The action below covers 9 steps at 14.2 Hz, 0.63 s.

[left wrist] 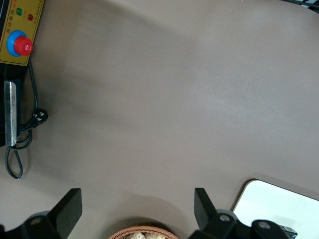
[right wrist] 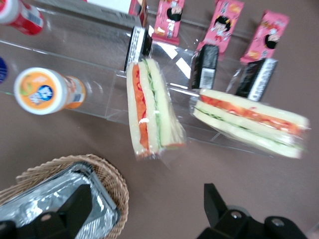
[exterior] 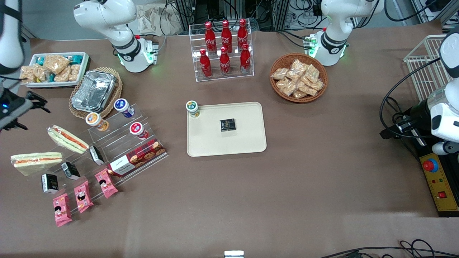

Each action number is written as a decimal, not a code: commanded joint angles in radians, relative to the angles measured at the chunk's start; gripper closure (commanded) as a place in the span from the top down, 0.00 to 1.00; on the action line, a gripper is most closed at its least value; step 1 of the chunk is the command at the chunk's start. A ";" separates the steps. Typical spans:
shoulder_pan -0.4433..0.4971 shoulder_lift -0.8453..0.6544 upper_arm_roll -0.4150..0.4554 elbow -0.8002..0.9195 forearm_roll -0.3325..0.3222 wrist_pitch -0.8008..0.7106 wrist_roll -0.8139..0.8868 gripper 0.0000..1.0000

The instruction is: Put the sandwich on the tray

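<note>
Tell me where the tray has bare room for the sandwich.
The tray is bare along its edge nearest the front camera and toward the working arm's end, bordered by the black packet and cup. The sandwich sits in a crowded acrylic rack. The gripper hangs open above the sandwiches.

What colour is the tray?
Plain cream-beige tray, clearest in the front view. The pincer hangs open above the sandwiches.
</note>
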 commanded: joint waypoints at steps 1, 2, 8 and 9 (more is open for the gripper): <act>-0.001 0.003 -0.002 0.146 0.017 -0.115 0.070 1.00; -0.003 0.009 -0.002 0.183 0.017 -0.129 0.076 1.00; -0.004 0.141 -0.005 0.393 0.018 -0.232 -0.069 1.00; -0.004 0.169 -0.017 0.421 0.029 -0.233 -0.115 1.00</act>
